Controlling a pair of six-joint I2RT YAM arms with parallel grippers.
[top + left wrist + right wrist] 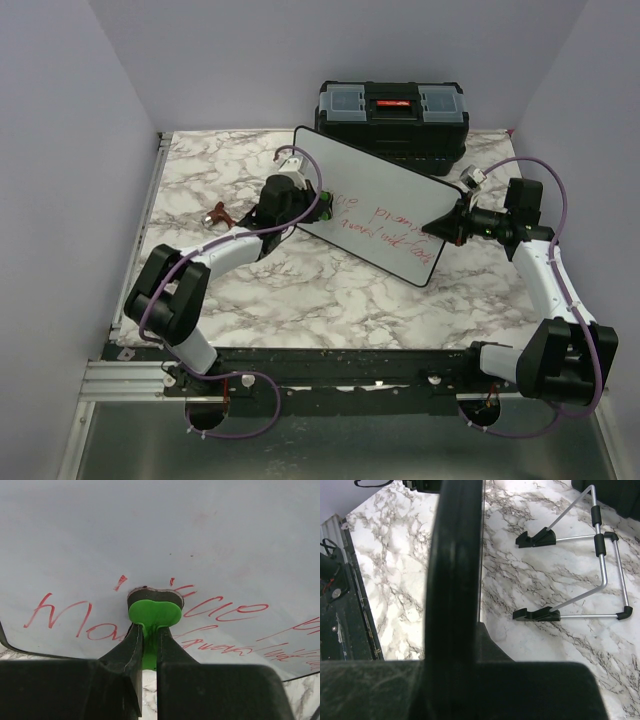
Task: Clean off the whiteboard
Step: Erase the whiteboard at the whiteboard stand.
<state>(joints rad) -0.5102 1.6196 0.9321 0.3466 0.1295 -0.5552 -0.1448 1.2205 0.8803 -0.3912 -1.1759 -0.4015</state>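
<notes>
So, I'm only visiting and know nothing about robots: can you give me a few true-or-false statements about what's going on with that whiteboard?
1. The left jaws are shut on a green eraser held against the whiteboard. True.
2. The whiteboard is already wiped clean. False: red writing runs across it.
3. The right jaws are clamped on the whiteboard's edge. True.
4. The toolbox stands open in front of the arms. False: it is closed and sits at the back of the table, behind the whiteboard.
</notes>
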